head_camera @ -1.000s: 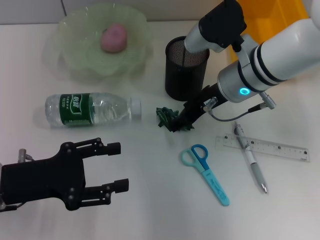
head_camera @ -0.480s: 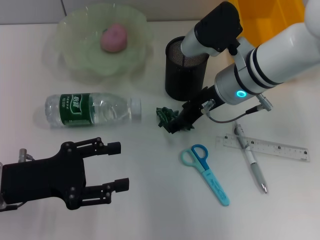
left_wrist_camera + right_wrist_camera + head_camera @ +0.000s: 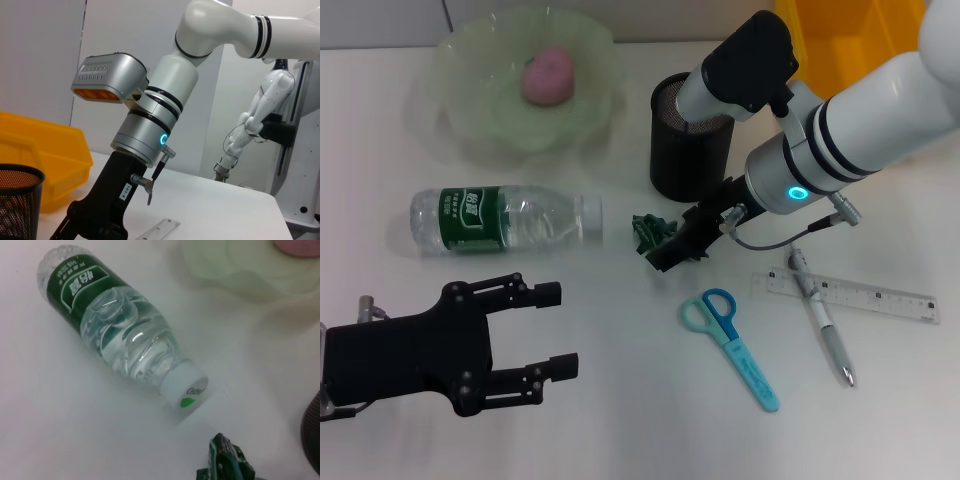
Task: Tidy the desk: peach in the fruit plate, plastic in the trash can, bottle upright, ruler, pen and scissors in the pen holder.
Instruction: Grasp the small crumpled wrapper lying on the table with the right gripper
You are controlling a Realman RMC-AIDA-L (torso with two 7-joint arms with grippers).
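A pink peach [image 3: 548,76] lies in the green fruit plate [image 3: 470,120]. A water bottle [image 3: 505,218] lies on its side; it also shows in the right wrist view [image 3: 117,342]. A crumpled green plastic piece [image 3: 653,229] lies between the bottle cap and the black mesh pen holder [image 3: 688,145]. My right gripper [image 3: 672,250] is low over the desk, right beside the plastic [image 3: 227,462]. Blue scissors [image 3: 730,342], a clear ruler [image 3: 845,296] and a pen [image 3: 820,320] lie on the desk at the right. My left gripper [image 3: 552,332] is open and empty at the lower left.
A yellow bin [image 3: 850,30] stands at the back right, behind my right arm; it also shows in the left wrist view [image 3: 45,160]. The left wrist view shows my right arm [image 3: 150,130], the pen holder's rim [image 3: 17,200] and the ruler's end [image 3: 159,230].
My right arm has come down very slightly, its gripper still at the green plastic. The left arm has not moved.
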